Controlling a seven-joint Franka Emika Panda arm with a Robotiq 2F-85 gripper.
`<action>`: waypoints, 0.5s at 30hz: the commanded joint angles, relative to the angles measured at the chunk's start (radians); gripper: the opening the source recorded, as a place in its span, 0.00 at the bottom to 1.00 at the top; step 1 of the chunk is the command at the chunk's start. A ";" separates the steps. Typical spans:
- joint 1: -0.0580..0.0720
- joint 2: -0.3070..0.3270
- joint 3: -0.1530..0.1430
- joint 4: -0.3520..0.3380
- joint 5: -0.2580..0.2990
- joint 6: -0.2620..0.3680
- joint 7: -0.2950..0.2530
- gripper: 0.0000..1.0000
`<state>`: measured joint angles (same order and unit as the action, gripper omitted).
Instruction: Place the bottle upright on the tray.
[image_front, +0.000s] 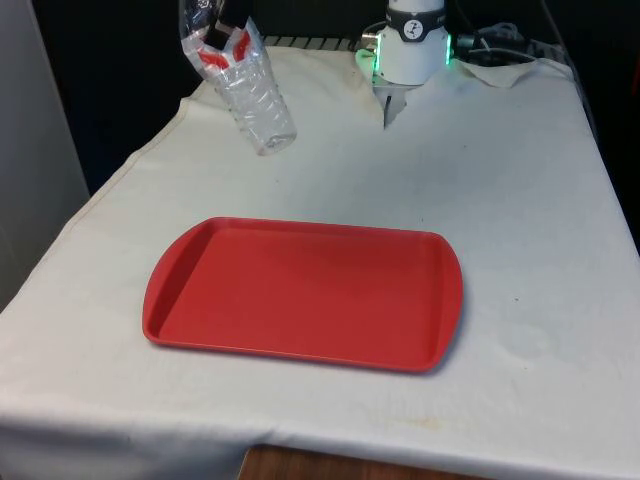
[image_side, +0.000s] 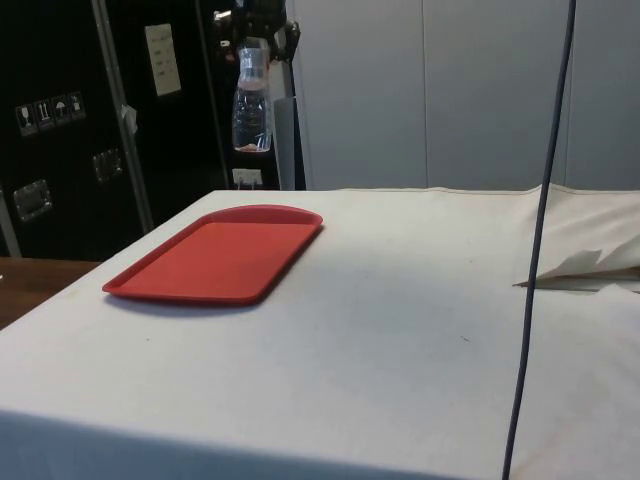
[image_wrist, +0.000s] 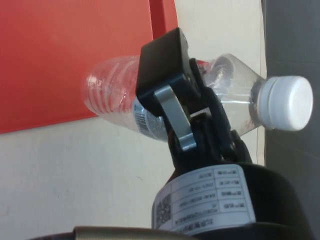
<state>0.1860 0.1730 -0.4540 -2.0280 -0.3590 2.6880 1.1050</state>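
A clear plastic bottle (image_front: 255, 100) with a red label and a white cap (image_wrist: 287, 102) hangs high above the cloth, cap end up and its base tilted towards the front view's right. My gripper (image_front: 228, 40) is shut on its upper part, near the label. In the side view the bottle (image_side: 252, 105) hangs almost upright under the gripper (image_side: 258, 25), beyond the tray's far end. One black finger (image_wrist: 162, 65) lies across the bottle (image_wrist: 112, 95) in the wrist view. The red tray (image_front: 200, 255) lies flat in the middle of the table with nothing on it.
The robot's base (image_front: 410, 50) stands at the far edge, with crumpled white paper (image_front: 505, 65) beside it. A black cable (image_side: 540, 250) hangs in front in the side view. White cloth surrounds the tray (image_side: 150, 285) on all sides.
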 joint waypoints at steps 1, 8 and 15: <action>0.000 0.000 0.000 -0.001 0.000 0.004 -0.005 0.28; 0.000 0.000 0.000 -0.006 0.000 0.021 -0.040 0.28; 0.000 0.000 0.000 -0.011 0.000 0.035 -0.070 0.28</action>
<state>0.1860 0.1730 -0.4540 -2.0400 -0.3590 2.7270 1.0310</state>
